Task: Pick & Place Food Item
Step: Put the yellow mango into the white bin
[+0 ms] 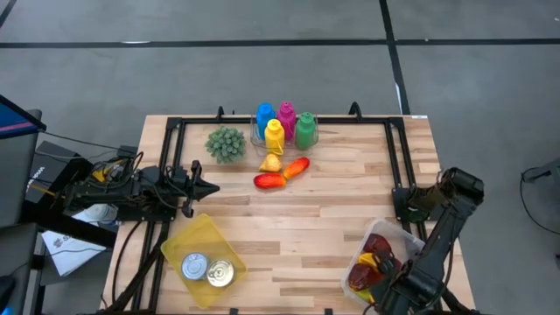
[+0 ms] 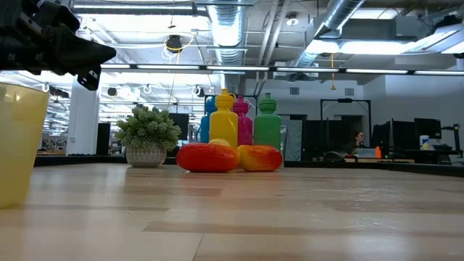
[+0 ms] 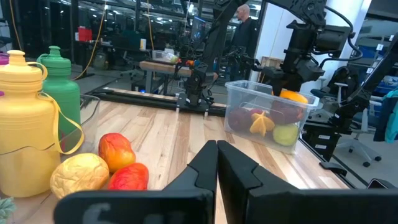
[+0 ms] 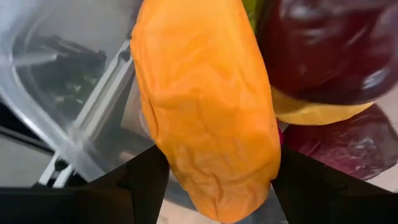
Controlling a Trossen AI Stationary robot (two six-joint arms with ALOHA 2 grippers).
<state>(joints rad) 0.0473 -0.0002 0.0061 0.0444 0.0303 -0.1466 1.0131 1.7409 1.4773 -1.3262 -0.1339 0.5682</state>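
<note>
1. Orange food item [image 4: 208, 106], long and wrinkled, sits between the two fingers of my right end effector [image 4: 208, 186], directly over the clear bin [image 1: 354, 262] at the near right corner of the bench [image 1: 332, 210]; I am grasping it near one end.
2. Bin contents: dark red pieces [image 4: 323, 50] and a yellow piece [image 4: 311, 112] already crowd the space beneath.
3. Risk: my grip is low on a soft, tapering body; it may slip or tilt and land on the bin rim, or roll off the piled food onto the bench.
4. Risk: descending too far could press the item into the pile or shove the light bin.
5. My left end effector [image 1: 206, 186] waits clenched and empty, above the bench's left side near the yellow tray [image 1: 188, 241].
</note>
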